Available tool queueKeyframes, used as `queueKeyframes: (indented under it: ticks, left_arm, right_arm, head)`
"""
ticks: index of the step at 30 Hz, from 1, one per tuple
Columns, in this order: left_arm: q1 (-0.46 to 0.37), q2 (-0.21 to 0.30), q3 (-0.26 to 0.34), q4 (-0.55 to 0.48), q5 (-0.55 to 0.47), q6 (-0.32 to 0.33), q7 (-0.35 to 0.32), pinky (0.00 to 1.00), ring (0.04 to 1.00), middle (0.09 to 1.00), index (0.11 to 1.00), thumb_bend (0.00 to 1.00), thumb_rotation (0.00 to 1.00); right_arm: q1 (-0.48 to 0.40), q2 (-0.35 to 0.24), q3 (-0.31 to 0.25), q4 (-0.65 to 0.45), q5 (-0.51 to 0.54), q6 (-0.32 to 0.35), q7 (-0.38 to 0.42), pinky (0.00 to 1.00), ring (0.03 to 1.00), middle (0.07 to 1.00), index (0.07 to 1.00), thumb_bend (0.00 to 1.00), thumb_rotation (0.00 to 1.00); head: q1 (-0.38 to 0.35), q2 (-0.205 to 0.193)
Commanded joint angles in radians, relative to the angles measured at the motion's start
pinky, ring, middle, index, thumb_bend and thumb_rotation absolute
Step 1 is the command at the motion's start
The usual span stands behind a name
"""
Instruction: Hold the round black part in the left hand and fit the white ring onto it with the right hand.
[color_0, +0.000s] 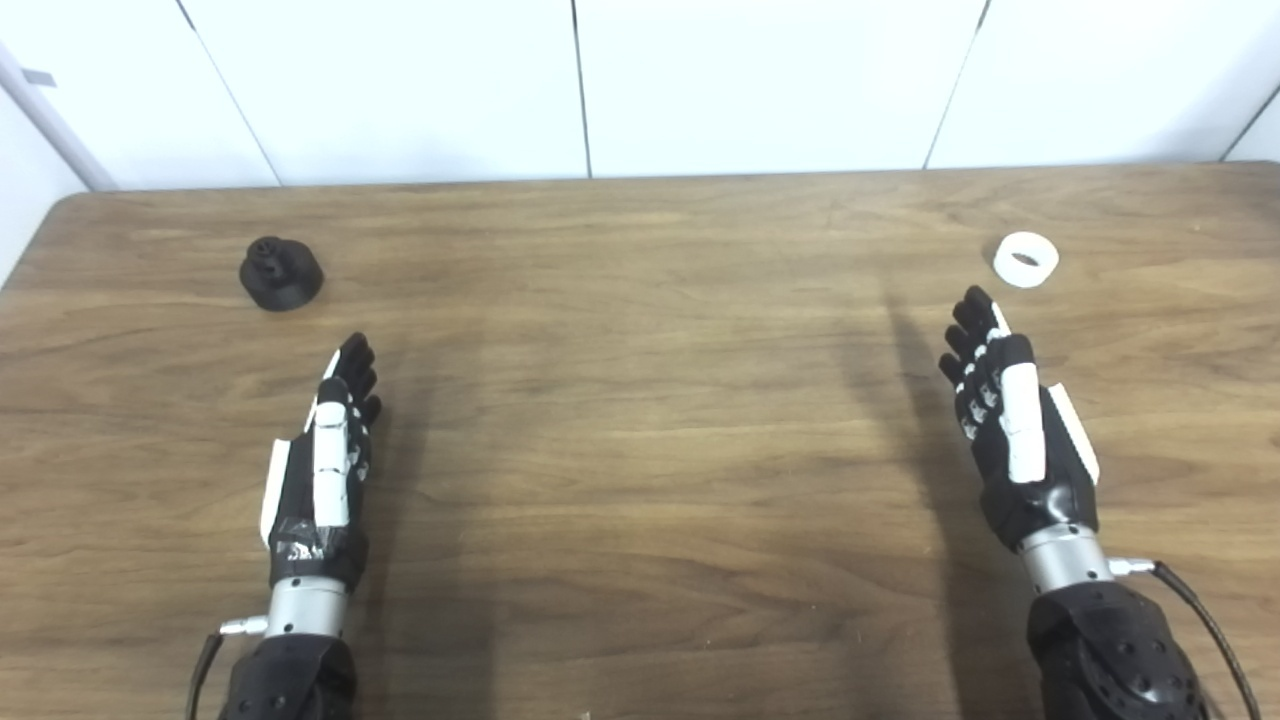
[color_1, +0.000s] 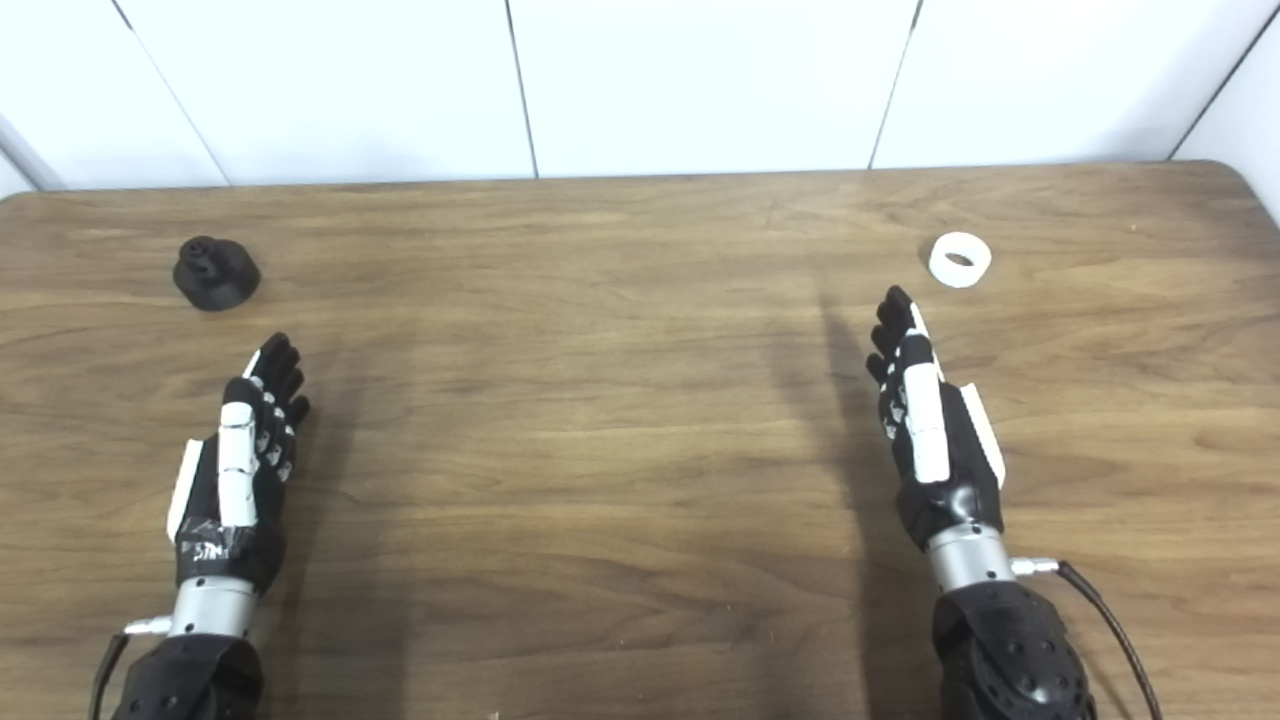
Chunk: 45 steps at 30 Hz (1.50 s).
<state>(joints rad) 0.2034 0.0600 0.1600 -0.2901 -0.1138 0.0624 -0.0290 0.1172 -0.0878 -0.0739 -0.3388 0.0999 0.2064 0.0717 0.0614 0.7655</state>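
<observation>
The round black part stands on the wooden table at the far left, with a small knob on top. The white ring lies flat at the far right. My left hand hovers over the table below and to the right of the black part, fingers stretched out, open and holding nothing. My right hand is also open, edge-on with fingers extended; its fingertips end a short way below and left of the ring, not touching it.
White wall panels rise just behind the table's far edge. The table's rounded far-left corner shows in the left eye view, the far-right corner in the right eye view. A cable trails from my right wrist.
</observation>
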Motion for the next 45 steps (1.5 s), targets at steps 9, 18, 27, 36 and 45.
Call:
queueKeyframes:
  ticks: [9, 18, 27, 36, 45]
  left_arm:
    - [0.014, 0.004, 0.004, -0.022, -0.001, -0.039, 0.005, 1.00, 0.995, 0.979, 0.973, 0.42, 0.97]
    - [0.014, 0.007, 0.003, -0.024, 0.001, -0.035, 0.002, 1.00, 0.993, 0.974, 0.969, 0.43, 0.97]
    - [0.016, 0.006, -0.003, -0.030, 0.014, -0.031, 0.003, 1.00, 0.998, 0.977, 0.970, 0.43, 0.97]
    - [0.025, -0.005, -0.027, -0.018, 0.032, -0.046, 0.000, 1.00, 1.000, 0.993, 0.985, 0.44, 0.97]
    - [0.036, -0.025, -0.065, 0.038, 0.067, -0.103, 0.009, 1.00, 1.000, 1.000, 0.991, 0.41, 0.98]
  right_arm:
    - [-0.012, 0.002, -0.003, -0.015, 0.001, -0.043, -0.005, 1.00, 1.000, 0.993, 0.994, 0.55, 1.00]
    - [-0.013, -0.002, -0.001, -0.014, -0.001, -0.045, -0.002, 1.00, 1.000, 1.000, 1.000, 0.55, 1.00]
    - [-0.010, -0.004, -0.002, -0.021, -0.002, -0.035, -0.003, 1.00, 1.000, 0.998, 1.000, 0.56, 1.00]
    - [-0.006, -0.017, -0.017, 0.007, 0.015, -0.061, 0.005, 1.00, 1.000, 0.999, 1.000, 0.55, 1.00]
    - [0.002, -0.040, -0.034, 0.078, 0.039, -0.134, 0.033, 1.00, 1.000, 1.000, 1.000, 0.54, 1.00]
  head:
    - [0.003, 0.003]
    - [0.001, 0.004]
    - [0.019, -0.008]
    - [0.117, -0.082]
    - [0.253, -0.190]
